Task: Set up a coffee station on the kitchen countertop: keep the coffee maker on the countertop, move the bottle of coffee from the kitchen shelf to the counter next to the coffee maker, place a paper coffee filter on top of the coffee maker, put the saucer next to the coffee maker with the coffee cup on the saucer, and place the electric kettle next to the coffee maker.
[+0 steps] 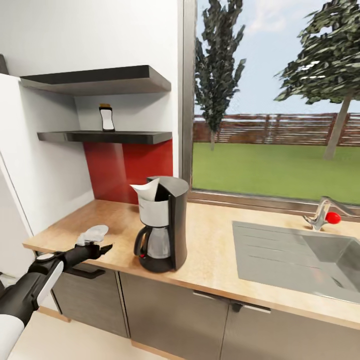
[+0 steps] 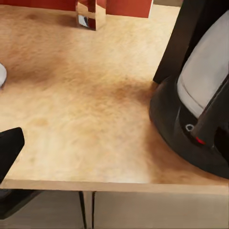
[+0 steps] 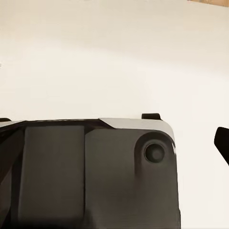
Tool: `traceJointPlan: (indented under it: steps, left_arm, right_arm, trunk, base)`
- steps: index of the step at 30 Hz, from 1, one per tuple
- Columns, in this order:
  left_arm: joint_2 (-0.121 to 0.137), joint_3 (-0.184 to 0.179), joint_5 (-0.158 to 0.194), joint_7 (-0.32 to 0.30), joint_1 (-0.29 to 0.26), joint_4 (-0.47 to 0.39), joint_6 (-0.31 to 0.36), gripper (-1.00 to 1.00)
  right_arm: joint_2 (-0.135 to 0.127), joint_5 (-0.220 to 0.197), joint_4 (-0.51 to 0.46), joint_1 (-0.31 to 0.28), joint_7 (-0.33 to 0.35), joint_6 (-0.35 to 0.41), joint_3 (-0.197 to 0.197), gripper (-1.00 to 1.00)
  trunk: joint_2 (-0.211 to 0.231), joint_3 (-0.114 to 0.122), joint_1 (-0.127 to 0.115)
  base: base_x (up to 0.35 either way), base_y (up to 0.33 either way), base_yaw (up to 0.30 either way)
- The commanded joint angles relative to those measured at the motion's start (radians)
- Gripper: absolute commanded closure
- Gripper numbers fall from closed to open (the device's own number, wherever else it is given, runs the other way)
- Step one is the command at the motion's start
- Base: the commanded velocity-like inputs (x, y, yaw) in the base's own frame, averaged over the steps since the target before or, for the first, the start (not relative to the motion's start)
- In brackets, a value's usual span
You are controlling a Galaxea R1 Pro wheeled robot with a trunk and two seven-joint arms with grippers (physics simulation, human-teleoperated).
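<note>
Head view, kitchen corner beside a window. Left gripper [image 1: 102, 248] reaches in at the front edge of the wooden countertop [image 1: 215, 250], its dark fingers pointing toward the coffee maker [image 1: 162, 225]; whether the fingers are spread or pressed together cannot be told, and nothing is seen between them. Just behind the gripper, a pale, flat object [image 1: 93, 233] lies on the countertop; its identity is not clear. Right of the gripper, the coffee maker stands upright on the countertop, a white paper coffee filter [image 1: 145, 189] rising from its top and a glass carafe [image 1: 158, 243] seated in its base. Behind and above, on the white wall above the red backsplash [image 1: 125, 167], two dark wall shelves are mounted; the bottle of coffee [image 1: 106, 118] stands upright on the lower shelf [image 1: 105, 136], well apart from the coffee maker. To the right, a steel sink [image 1: 295, 257] is set into the countertop, with a faucet [image 1: 325, 212] at its far rim.

Left wrist view: one dark finger [image 2: 9, 148] shows over the counter edge, with the coffee maker's black base [image 2: 191, 138] well apart from it, at the right.

Right wrist view: a dark part of the robot's body [image 3: 90, 174] lies before a pale floor, with one dark fingertip [image 3: 222, 143] at the frame edge; the right gripper's state cannot be told
</note>
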Motion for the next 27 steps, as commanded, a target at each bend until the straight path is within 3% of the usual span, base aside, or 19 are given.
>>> traceJointPlan:
  steps: [1, 2, 3, 27]
  left_arm:
    - [0.001, -0.001, 0.008, -0.001, 0.015, 0.006, -0.037, -1.0]
    - [0.003, 0.0, 0.005, -0.001, 0.03, 0.012, -0.091, -1.0]
    - [0.003, 0.001, 0.005, -0.001, 0.031, 0.011, -0.096, -1.0]
    - [0.002, 0.002, 0.006, -0.003, 0.033, 0.011, -0.101, -1.0]
  right_arm:
    - [0.001, -0.002, 0.0, 0.0, 0.0, -0.003, -0.003, -1.0]
    - [0.002, -0.005, -0.002, 0.0, 0.0, -0.001, -0.004, -1.0]
    - [0.003, -0.005, -0.002, 0.0, 0.0, -0.001, -0.003, -1.0]
    - [0.0, -0.003, 0.001, 0.0, -0.002, -0.002, -0.004, -1.0]
  trunk:
    - [-0.001, 0.0, 0.001]
    - [-0.001, 0.0, 0.001]
    - [-0.001, 0.0, 0.001]
    - [-0.001, 0.0, 0.001]
  base:
    - [0.166, 0.216, 0.0]
    - [0.127, 0.288, 0.0]
    - [0.104, 0.299, -0.025]
    - [0.017, 0.319, -0.016]
